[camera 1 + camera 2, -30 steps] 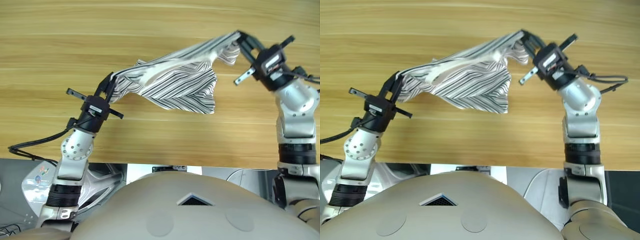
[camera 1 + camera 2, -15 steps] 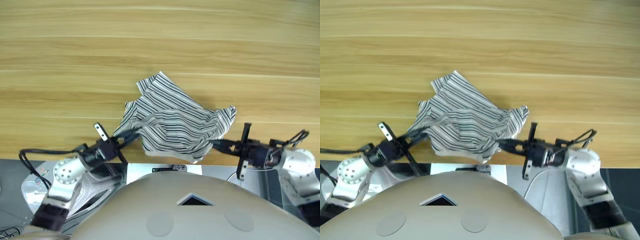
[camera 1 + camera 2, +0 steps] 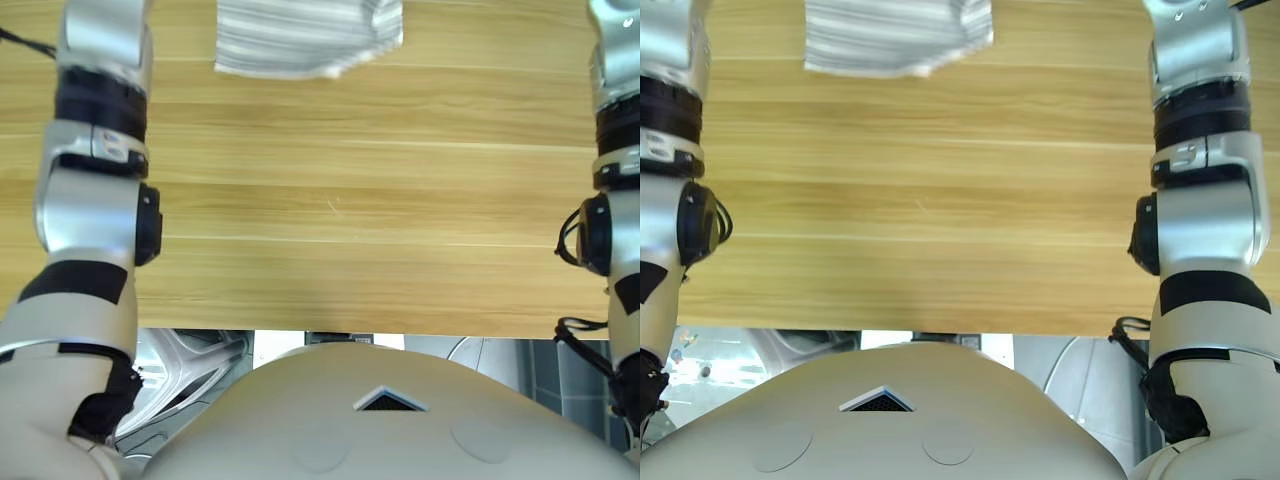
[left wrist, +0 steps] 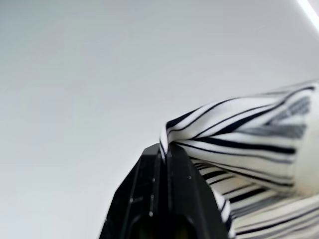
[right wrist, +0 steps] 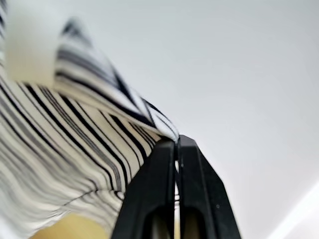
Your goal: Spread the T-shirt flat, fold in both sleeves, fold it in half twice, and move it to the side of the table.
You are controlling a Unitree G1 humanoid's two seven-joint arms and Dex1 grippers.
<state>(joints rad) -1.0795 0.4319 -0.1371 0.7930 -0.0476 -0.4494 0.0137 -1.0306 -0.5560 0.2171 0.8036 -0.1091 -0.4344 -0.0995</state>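
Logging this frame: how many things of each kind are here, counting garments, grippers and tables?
Garments: 1, the striped T-shirt.
Grippers: 2, the left gripper and the right gripper, each shut on an edge of the T-shirt.
Tables: 1, the wooden table.
Total: 4.

Left arm [image 3: 95,215] & right arm [image 3: 1200,215]: silver-grey rounded shells w/ black bands at joints, thin black cable [image 3: 567,235] looped by elbow. Left gripper [image 4: 162,148], right gripper [image 5: 176,141]: matte black, tapered.
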